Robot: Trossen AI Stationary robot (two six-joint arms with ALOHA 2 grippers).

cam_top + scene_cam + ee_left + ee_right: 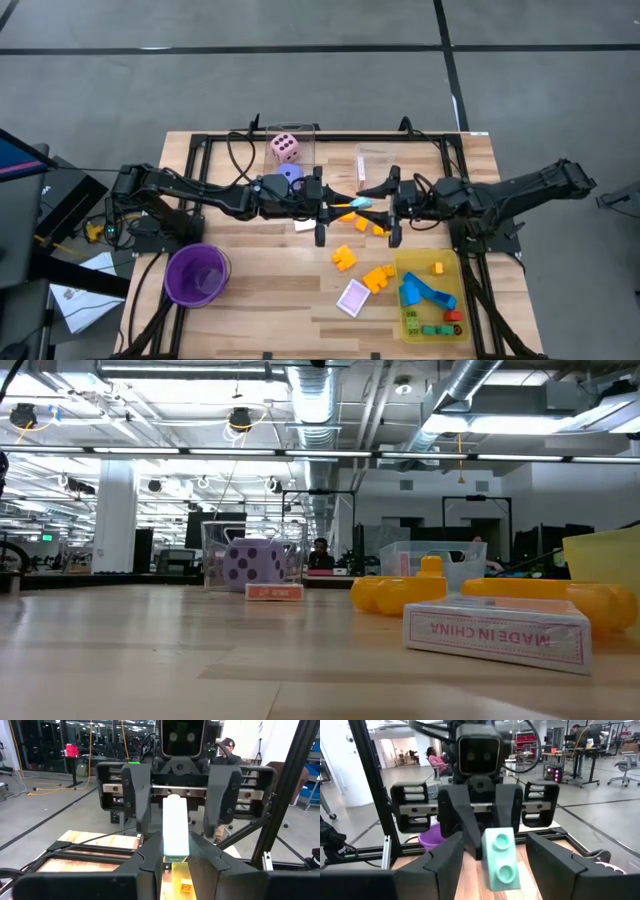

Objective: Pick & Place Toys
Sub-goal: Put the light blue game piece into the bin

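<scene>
Handover: my two pincers meet nose to nose above the middle of the table, a pale teal studded brick [500, 861] between them.
Left pincer [330, 206]: closed on the teal brick; in my left wrist view the brick stands up between my fingers [145, 857], clamped at its near end.
Right pincer [372, 200]: spread wide on either side of the brick's free end; in my right wrist view a gap shows on both sides of it, so my right fingers [445, 855] are not touching it.
Below the pincers: orange and yellow blocks [360, 225] lie loose on the wooden table [260, 290], directly under the meeting point.
Toward my near edge from the right pincer: more yellow pieces [378, 277], then a flat pink-white card box [353, 297] lying on the wood.
Yellow tray [405, 262]: beside and nearer than my right pincer; it holds blue pieces [425, 292], a small yellow one, and green and red blocks [440, 325].
Behind the left pincer: a purple dotted die [291, 173], close to the wrist, and a pink dotted die [285, 148] farther back in a clear box.
Purple cup [196, 273]: on the near side of my left arm, standing upright.
</scene>
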